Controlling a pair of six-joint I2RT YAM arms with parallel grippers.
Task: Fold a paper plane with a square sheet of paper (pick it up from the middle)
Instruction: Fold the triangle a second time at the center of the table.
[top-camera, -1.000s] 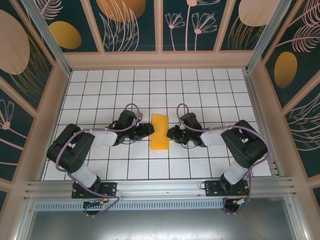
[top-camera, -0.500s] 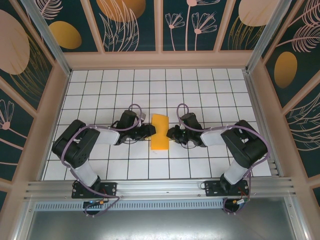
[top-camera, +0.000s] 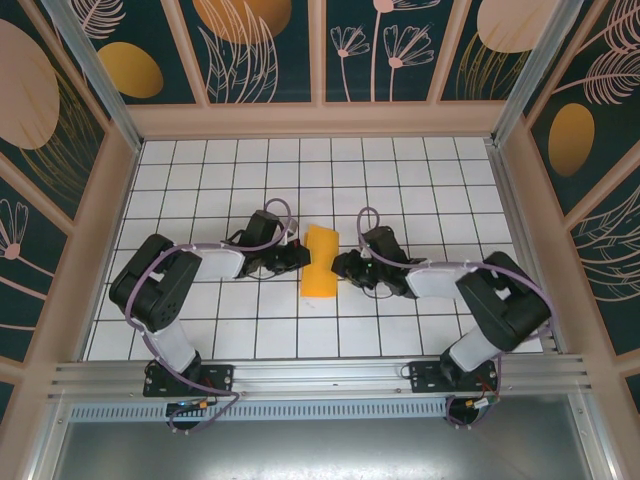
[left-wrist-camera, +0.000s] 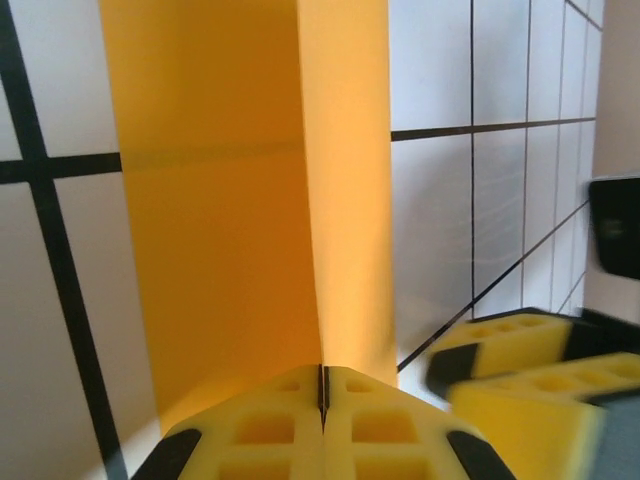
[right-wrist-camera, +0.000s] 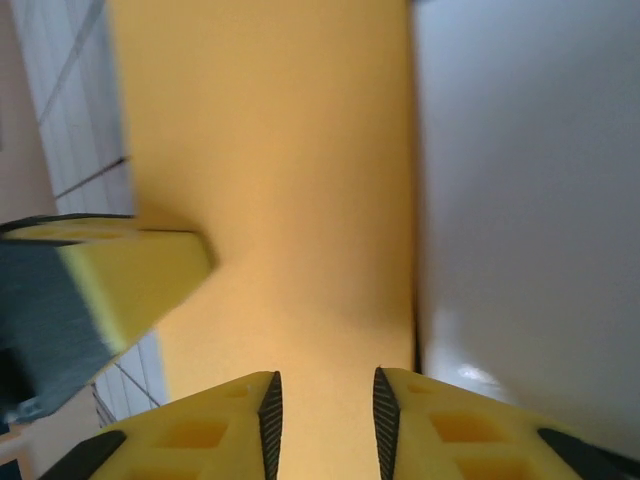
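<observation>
Top view: a white tiled table (top-camera: 200, 180) ruled with black lines, enclosed by dark patterned walls (top-camera: 260, 40) with orange ovals, and a metal rail (top-camera: 320, 375) along its near edge. The left arm (top-camera: 165, 285) and the right arm (top-camera: 500, 300) rise from that rail and bend inward towards each other. Between them, near the middle of the table, lies the sheet of paper (top-camera: 320, 262), orange-yellow and folded to a narrow upright strip, slanted at its far end and squared at its near end. The left gripper (top-camera: 298, 257) touches the strip's left edge; the right gripper (top-camera: 342, 268) sits just beside its right edge. From above, the strip's whole outline and its place on the tiles can be read, but not how the jaws stand. Left wrist view: a straight crease divides the paper into a darker left panel and a paler right panel, and runs directly into the seam between the yellow pads (left-wrist-camera: 260, 430), which are pressed together and clamp the paper there; the other gripper's pads appear at lower right. Right wrist view: the paper is a smooth, unbroken orange face against the white table; this gripper's pads (right-wrist-camera: 430, 420) stand slightly apart, released, with paper visible in the gap.
</observation>
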